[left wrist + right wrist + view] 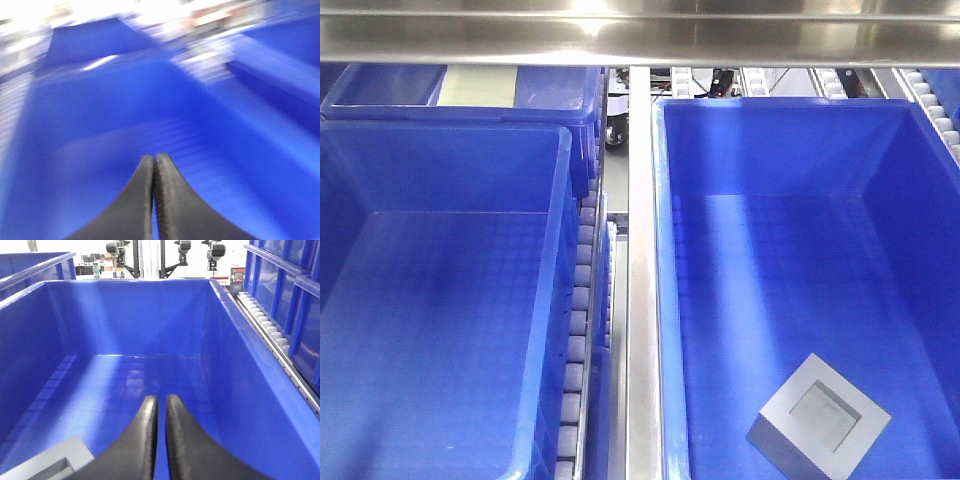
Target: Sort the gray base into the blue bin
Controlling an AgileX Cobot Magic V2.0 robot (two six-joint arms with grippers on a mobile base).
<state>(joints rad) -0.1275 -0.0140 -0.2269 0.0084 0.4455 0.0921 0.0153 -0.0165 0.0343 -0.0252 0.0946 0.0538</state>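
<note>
Front view: two large blue crates side by side, split by a metal rail (642, 300) running 12 to 6 o'clock. The gray base (819, 417) lies on the floor of the right-hand blue bin (665, 250), down at the bin's 6 o'clock end, recess face up, turned diagonal to the walls. The left crate (555, 300) holds nothing visible. A third blue crate (520, 95) sits behind it at 11 o'clock. White rollers (582, 290) line the gap beside the rail. No arm shows here.

Left wrist view: heavily blurred. The left gripper (154, 162) has its dark fingers pressed together, nothing between them, over a blue crate interior.

Right wrist view: the right gripper (161, 402) is held level above the blue bin, fingers nearly together with only a thin slit between the tips, holding nothing. The gray base sits at 7 o'clock from the tips, near the left finger, partly cut off by the frame edge. A roller track (265, 322) runs along the bin's outer wall at 2 o'clock.
</note>
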